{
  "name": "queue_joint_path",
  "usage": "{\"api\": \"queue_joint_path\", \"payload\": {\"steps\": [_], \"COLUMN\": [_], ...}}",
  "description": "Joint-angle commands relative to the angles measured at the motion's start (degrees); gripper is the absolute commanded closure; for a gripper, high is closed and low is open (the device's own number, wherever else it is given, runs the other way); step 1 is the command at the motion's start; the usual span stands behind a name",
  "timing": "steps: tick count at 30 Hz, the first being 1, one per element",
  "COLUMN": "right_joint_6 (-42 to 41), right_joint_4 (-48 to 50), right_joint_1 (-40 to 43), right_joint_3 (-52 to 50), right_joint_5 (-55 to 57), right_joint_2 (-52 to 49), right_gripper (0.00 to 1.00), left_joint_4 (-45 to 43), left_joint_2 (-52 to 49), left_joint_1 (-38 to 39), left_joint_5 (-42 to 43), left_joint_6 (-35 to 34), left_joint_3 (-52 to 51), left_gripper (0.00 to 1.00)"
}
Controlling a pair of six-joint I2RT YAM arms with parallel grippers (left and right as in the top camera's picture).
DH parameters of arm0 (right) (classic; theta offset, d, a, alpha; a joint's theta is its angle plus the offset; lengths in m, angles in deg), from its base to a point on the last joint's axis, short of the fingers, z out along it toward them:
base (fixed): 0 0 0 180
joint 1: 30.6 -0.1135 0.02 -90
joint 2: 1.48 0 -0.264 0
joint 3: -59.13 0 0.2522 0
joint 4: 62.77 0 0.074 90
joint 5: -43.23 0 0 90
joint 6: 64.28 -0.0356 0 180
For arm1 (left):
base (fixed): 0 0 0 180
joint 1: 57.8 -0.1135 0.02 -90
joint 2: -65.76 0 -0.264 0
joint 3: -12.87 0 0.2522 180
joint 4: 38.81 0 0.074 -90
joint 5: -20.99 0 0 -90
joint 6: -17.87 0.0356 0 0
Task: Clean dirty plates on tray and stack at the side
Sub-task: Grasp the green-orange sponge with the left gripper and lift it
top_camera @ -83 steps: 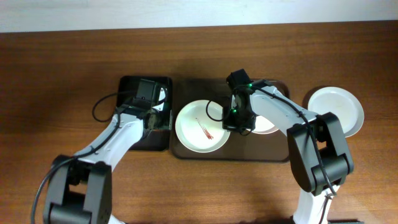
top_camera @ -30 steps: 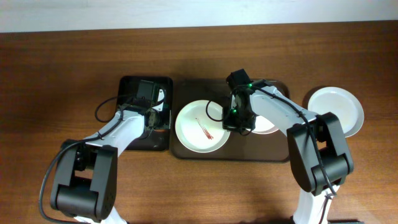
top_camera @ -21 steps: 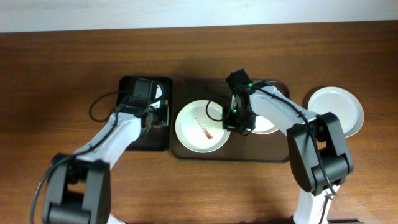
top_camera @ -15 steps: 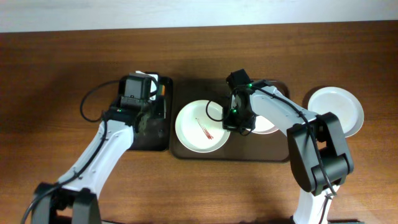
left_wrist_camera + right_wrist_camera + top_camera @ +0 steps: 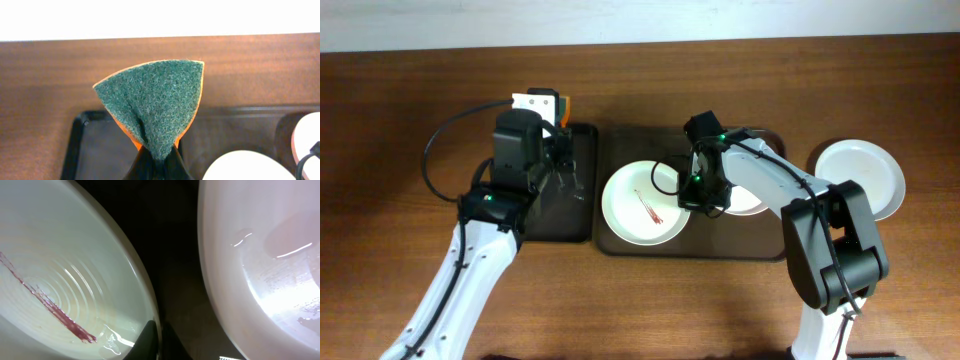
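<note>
- Looks early in the job: only one plate (image 5: 865,170) set off to the side on the bare table (image 5: 410,90), right of the tray (image 5: 740,243), with no mark visible on it from above and nothing stacked on it yet.
- Leaves two plates on the tray, side by side and close together.
- Shows the smeared plate (image 5: 640,205) at the tray's left end, unwiped, with a dark-red streak (image 5: 648,207) across its middle.
- Shows the second plate (image 5: 260,255) at the tray's right end, mostly hidden under the right arm from above; cannot tell whether the faint marks near its edge are dirt or glare.
- Has the right gripper (image 5: 160,341) low between the two plates, apparently closed on the near rim of the smeared plate, one finger inside the rim and one outside, as if to steady it.
- Has the left gripper (image 5: 157,162) pinching a green-faced orange sponge (image 5: 155,105), folded between tight jaws, raised near the far edge of the black tray (image 5: 555,215) and well clear of any plate.
- Calls next, by judgement, for bringing the sponge over to the streak.
- Leaves wiping both tray plates, then carrying each to the side stack.
</note>
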Motion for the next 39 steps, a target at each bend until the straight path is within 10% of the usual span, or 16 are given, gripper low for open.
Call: {"api": "queue_joint_path", "payload": {"steps": [1, 39], "right_joint_6": [0.61, 0.61], "right_joint_4": [-0.07, -0.07], "right_joint_1": [0.07, 0.07], "right_joint_3": [0.09, 0.09], "right_joint_5": [1.75, 1.75], "right_joint_2": [-0.61, -0.61], "right_gripper": [0.95, 0.95], "left_joint_4": [-1.20, -2.71], "left_joint_2": [3.04, 7.58], "left_joint_1": [-0.37, -0.37], "left_joint_5": [-3.37, -3.52], "left_joint_6": [1.36, 1.36], "left_joint_3": [0.44, 0.44], "left_gripper": [1.00, 1.00]}}
